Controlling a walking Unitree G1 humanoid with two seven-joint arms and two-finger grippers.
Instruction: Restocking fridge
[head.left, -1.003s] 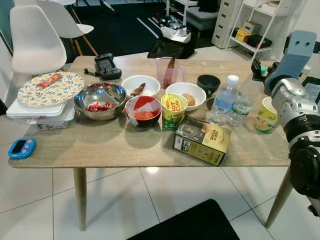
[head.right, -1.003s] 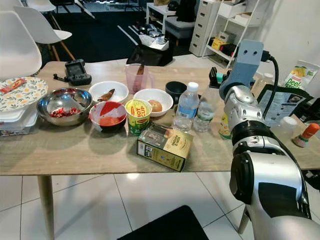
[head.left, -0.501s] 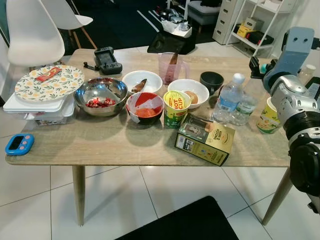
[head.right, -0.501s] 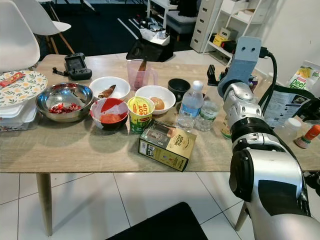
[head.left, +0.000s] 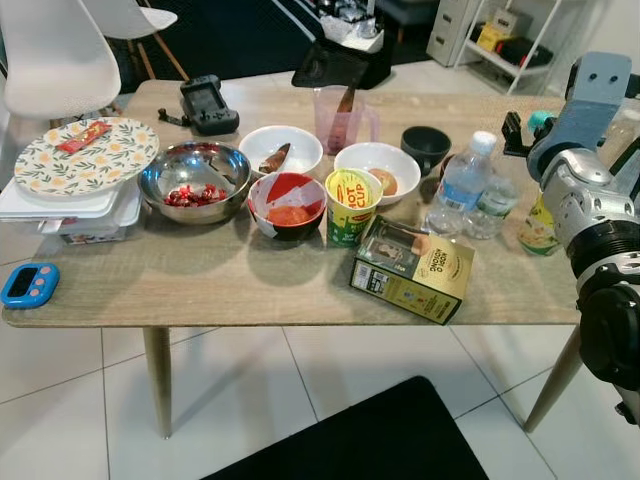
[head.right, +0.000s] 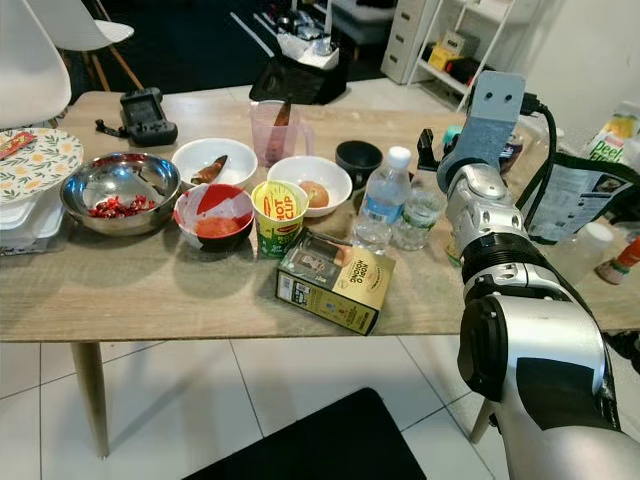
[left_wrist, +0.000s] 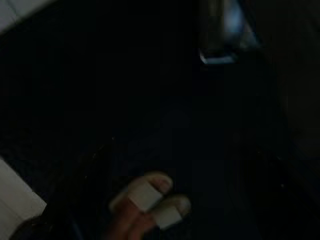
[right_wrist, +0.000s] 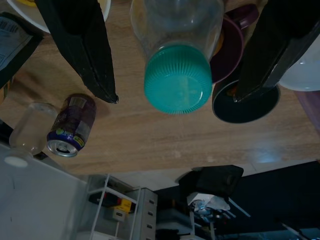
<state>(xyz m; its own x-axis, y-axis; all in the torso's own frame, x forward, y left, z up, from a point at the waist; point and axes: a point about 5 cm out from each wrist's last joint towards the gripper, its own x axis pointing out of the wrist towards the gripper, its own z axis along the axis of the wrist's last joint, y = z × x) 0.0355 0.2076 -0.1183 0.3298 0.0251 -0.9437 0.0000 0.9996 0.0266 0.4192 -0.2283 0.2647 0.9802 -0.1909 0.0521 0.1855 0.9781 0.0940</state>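
My right arm (head.left: 585, 190) reaches over the right end of the wooden table (head.left: 200, 285). In the right wrist view, my right gripper (right_wrist: 176, 96) is open. Its two black fingers (right_wrist: 82, 45) stand on either side of a clear bottle with a teal cap (right_wrist: 177, 80), and I see no contact. A white-capped water bottle (head.left: 462, 180) and a shorter clear bottle (head.left: 490, 205) stand just left of the arm. The left wrist view is very dark and my left gripper cannot be made out there.
The table holds a yellow carton (head.left: 412, 270), a noodle cup (head.left: 350, 205), a red bowl (head.left: 288, 205), a steel bowl (head.left: 195, 180), white bowls, a pink jug (head.left: 340, 115) and a black bowl (head.left: 425, 145). A purple can (right_wrist: 70, 125) lies past the bottle. A black mat (head.left: 370, 440) covers the floor.
The whole picture has shifted as the camera moved a little higher and now looks more steeply down on the table. My right arm stays at the same bottles. Nothing on the table has moved.
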